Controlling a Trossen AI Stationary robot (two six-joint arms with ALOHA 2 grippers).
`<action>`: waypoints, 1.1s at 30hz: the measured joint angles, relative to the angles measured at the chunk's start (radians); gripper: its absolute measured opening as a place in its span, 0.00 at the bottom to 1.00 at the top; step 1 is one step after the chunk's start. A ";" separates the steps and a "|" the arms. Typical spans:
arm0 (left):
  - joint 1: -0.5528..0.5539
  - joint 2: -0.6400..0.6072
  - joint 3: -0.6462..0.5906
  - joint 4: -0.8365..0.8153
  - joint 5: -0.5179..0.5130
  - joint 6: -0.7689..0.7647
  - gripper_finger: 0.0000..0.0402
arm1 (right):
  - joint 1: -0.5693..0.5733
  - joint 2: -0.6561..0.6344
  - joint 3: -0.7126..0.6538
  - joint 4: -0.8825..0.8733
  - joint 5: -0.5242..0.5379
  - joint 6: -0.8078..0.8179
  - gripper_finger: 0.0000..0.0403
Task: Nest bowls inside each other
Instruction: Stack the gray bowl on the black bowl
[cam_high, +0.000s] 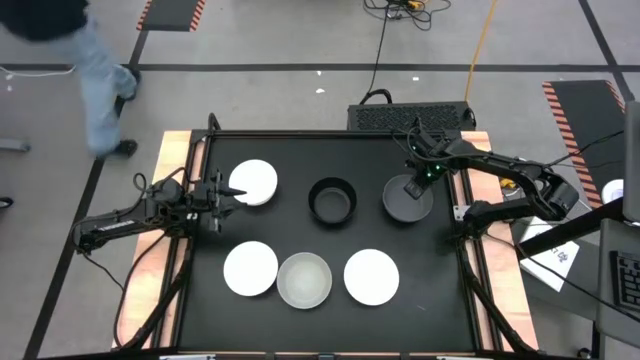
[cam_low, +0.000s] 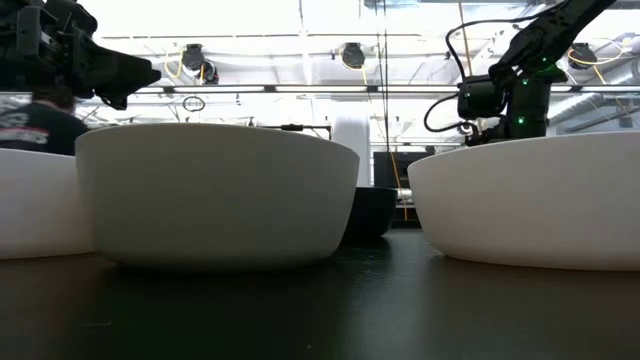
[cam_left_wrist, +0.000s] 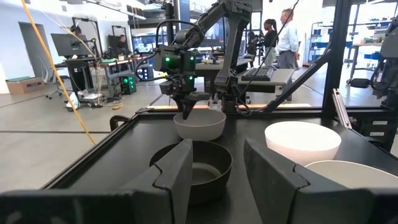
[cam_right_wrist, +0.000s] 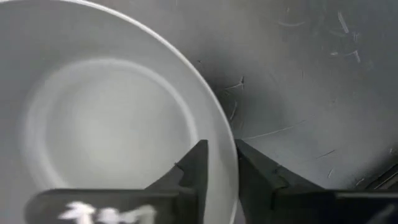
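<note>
I use the black round bowl (cam_high: 332, 200) at the middle of my black tabletop (cam_high: 300, 150) as my landmark. My right gripper (cam_high: 416, 178) is down over the dark grey round bowl (cam_high: 407, 198), which sits just to the right of the black bowl. In my right wrist view my two fingers (cam_right_wrist: 194, 168) straddle that bowl's rim (cam_right_wrist: 227, 163), one inside and one outside, narrowed around the thin wall; whether they are actually pressing it I cannot tell.

My left gripper (cam_high: 222, 196) hovers to the left of the black bowl, beside the white round bowl (cam_high: 254, 183) at the back left. Its fingers (cam_left_wrist: 174, 177) stand apart with nothing between them, and past them my left wrist view looks at the black bowl (cam_left_wrist: 193, 169) and, beyond it, the dark grey bowl (cam_left_wrist: 199, 124) with my right gripper on it.

Nearer the front edge than the black bowl, three bowls lie in a row: a second white round bowl (cam_high: 250, 268) at front left, the pale grey round bowl (cam_high: 304, 279) directly in front and touching it, and a third white round bowl (cam_high: 371, 276) at front right, a little apart. None of the six bowls sits inside another.
</note>
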 joint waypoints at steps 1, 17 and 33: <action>0.000 0.000 0.000 0.000 0.000 0.000 0.37 | 0.000 0.000 0.000 0.000 0.000 -0.005 0.09; 0.000 0.000 0.000 0.000 0.000 0.000 0.37 | 0.000 0.000 0.001 -0.002 -0.002 -0.020 0.00; 0.000 0.000 0.000 0.000 0.000 0.001 0.37 | 0.000 -0.015 0.001 0.087 -0.002 -0.047 0.00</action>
